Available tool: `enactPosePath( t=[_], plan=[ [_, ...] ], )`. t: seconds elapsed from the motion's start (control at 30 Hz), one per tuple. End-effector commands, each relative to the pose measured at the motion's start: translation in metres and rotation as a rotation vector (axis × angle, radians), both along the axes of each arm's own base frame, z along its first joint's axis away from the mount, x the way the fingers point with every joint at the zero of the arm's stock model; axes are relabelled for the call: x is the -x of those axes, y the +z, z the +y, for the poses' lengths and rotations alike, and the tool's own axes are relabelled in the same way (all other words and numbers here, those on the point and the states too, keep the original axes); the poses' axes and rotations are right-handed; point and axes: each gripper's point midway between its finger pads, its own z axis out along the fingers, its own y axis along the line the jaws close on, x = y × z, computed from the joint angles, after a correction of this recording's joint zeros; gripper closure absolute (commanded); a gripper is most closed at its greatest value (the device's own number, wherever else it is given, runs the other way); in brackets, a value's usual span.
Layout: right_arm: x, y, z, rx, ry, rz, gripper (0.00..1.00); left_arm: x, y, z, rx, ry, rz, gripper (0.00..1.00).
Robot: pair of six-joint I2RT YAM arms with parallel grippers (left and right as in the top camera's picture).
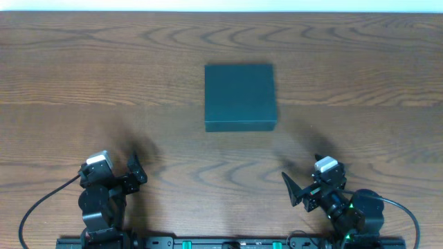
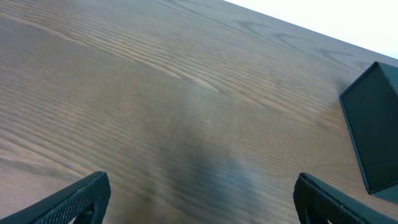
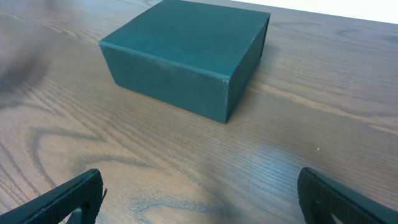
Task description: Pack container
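The container (image 1: pixel 239 97) is a matte dark teal-green square box with its lid shut, standing in the middle of the wooden table. It fills the upper middle of the right wrist view (image 3: pixel 186 56) and shows as a dark corner at the right edge of the left wrist view (image 2: pixel 373 130). My left gripper (image 1: pixel 131 171) is open and empty near the front left, well apart from the box. My right gripper (image 1: pixel 304 185) is open and empty near the front right, also apart from it. Open fingertips show in both wrist views (image 2: pixel 202 199) (image 3: pixel 199 199).
The wooden table (image 1: pixel 104 83) runs to a white edge at the back. Cables trail from both arm bases along the front edge. No snack packets or other objects are in view.
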Motion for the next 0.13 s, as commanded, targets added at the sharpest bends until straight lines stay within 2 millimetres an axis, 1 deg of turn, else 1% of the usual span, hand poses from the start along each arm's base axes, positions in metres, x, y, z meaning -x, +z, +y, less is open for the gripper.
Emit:
enactPosePath(
  t=[0.0, 0.1],
  plan=[
    [-0.0013, -0.0005, -0.0028, 0.005, -0.014, -0.006, 0.01, 0.0013, -0.0091, 0.0023, -0.002, 0.012, 0.019, 0.05],
    [-0.0013, -0.0005, -0.0028, 0.005, -0.014, -0.006, 0.01, 0.0013, -0.0091, 0.0023, -0.002, 0.012, 0.019, 0.05]
  ],
)
